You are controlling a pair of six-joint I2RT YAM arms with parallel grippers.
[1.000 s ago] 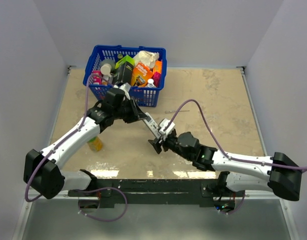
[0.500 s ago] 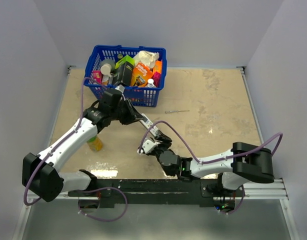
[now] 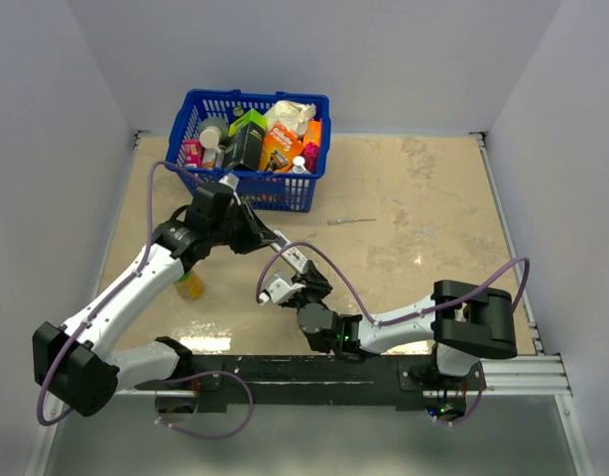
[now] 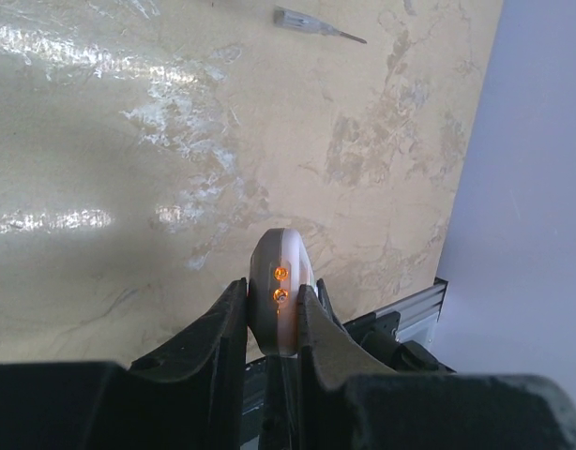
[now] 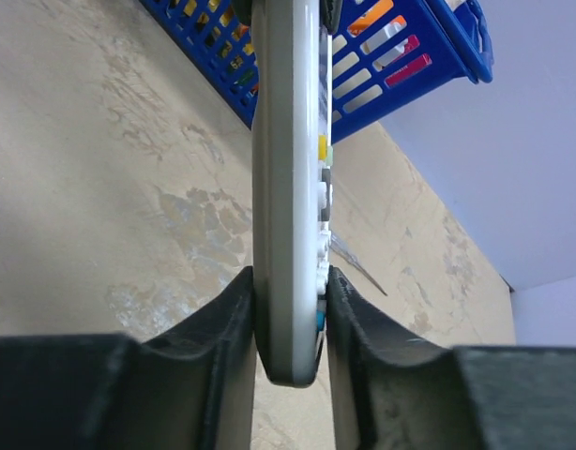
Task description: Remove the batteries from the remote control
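**Battery unload: both claws on the remote, no batteries out yet**

Biggest stuff first. The desk (image 3: 433,218) is the beige marbled one. The blue basket (image 3: 285,193) full of random packets sits at the far edge, and I'm not touching it.

Both arms meet in the middle, a bit left of centre. The left claw (image 4: 273,289) is clenched on one end of the remote control (image 5: 286,187), with the rounded tip poking out between the fingers. The right claw (image 5: 290,272) is on the other end. From its wrist cam the pads sit against both faces, so I'd call that a grasp too. The remote is up off the desk, strung between the two claws. It's edge-on to the right cam, with the button side facing that view's right.

Smaller bits: a yellow-orange container (image 3: 190,286) stands by the left arm, and a thin grey tool (image 3: 349,221) lies on its own further out, well apart from everything.

As for the batteries, I can't see any lying loose on the desk. There are two little orange dots (image 4: 280,283) on the remote's tip in the left cam, but I can't tell what they are. No view shows the back recess, so I've no clue if the cover's off.

My read is we're early. The remote's secured, and actually getting the cells out is all still ahead.
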